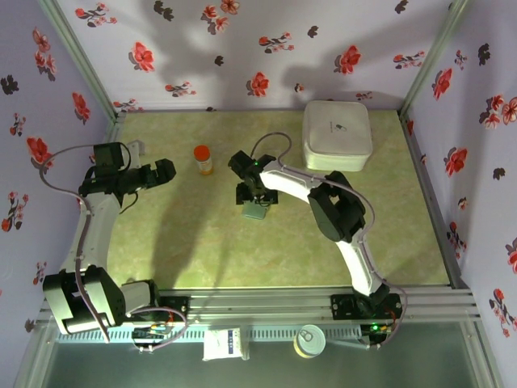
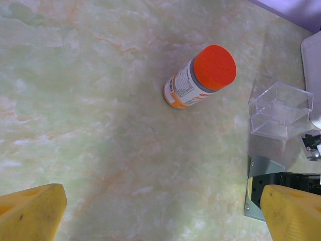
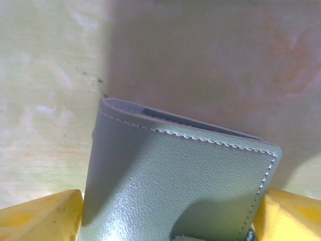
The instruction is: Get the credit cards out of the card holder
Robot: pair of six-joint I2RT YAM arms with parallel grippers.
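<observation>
Two hands: right hand straddles folded card holder, grip unclear; left hand released. Next: clamp, unfold.

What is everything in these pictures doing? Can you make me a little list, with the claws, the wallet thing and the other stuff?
Card holder: grey-green, folded shut, lying flat
Right claw: above it, one finger on each side; cannot tell if it is squeezing
Left claw: wide open, holding nothing, off to the left
Credit cards: none taken out yet
Bottle: orange cap, standing by itself
Clear box: see-through, close to the right claw
White box: far right corner, lid on
</observation>
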